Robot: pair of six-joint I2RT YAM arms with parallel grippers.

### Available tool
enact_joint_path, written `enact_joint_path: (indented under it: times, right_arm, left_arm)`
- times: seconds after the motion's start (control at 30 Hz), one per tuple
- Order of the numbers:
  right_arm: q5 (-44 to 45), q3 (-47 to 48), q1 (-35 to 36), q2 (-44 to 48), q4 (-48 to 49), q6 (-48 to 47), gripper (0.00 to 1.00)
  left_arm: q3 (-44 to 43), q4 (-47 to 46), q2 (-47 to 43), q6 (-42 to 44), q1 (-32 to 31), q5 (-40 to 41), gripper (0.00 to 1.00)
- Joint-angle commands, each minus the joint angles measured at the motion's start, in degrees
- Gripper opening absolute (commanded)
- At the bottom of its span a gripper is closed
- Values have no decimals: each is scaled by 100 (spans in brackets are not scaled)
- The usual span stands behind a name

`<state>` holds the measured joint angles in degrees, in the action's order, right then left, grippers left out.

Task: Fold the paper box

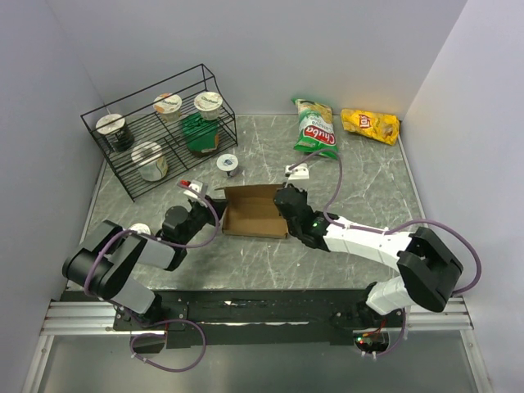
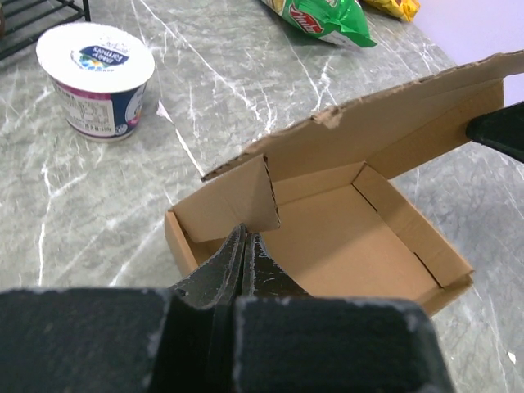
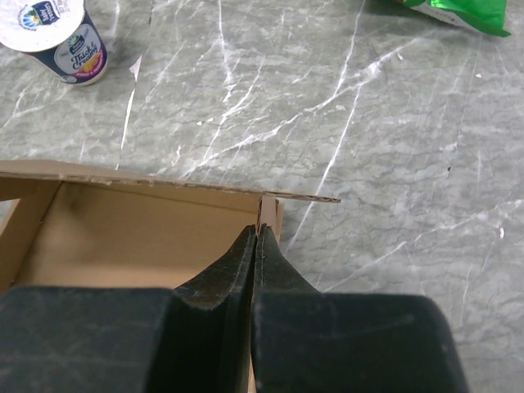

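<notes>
The yellow chip bag point(image 1: 370, 125) near the far right corner of the table is showing the red Lay's logo. The green chip bag point(image 1: 316, 127) just left of it along the far edge is carrying white lettering on a red banner, reading "Chuba". The yogurt cup point(image 2: 97, 78) toward the middle of the far edge is bearing a blue printed lid and a side label, both too blurred to make out.
</notes>
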<state>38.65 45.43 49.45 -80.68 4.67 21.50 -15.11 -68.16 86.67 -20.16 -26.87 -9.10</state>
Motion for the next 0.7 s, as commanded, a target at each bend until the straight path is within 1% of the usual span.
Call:
enact_joint_path:
  times: [0.0,0.23,0.37,0.43,0.47,0.5,0.53,0.57,0.63,0.67]
  right_arm:
    - [-570,-43,337,-246,61,452,0]
    - [-508,-131,504,-308,-124,680,0]
    - [-500,-157,504,-263,-133,725,0]
    - [-341,-148,513,-281,-177,602,0]
    - [-341,-192,504,-281,32,436,0]
    - [-332,-236,513,-272,147,78,0]
    - [-315,-349,495,-203,227,-74,0]
    - [-384,-420,469,-150,376,-476,0]
    - [-543,-569,416,-1,701,-742,0]
    - [-674,-623,320,44,798,-1100,0]
  left_arm:
    - [166,163,7,-242,-196,-355,1]
    - [447,-48,-106,-348,-222,-110,1]
    - [500,49,-247,-348,-213,-30,1]
    - [510,153,-448,-357,-222,5,1]
    - [501,267,-545,-348,-204,57,1]
    - [475,416,-651,-339,-204,93,3]
    - [396,566,-904,-287,-196,119,7]
    - [360,915,-1046,-269,-152,137,12]
    - [316,1216,-1501,-295,-73,163,32]
    - [316,1426,-1652,-321,67,94,43]
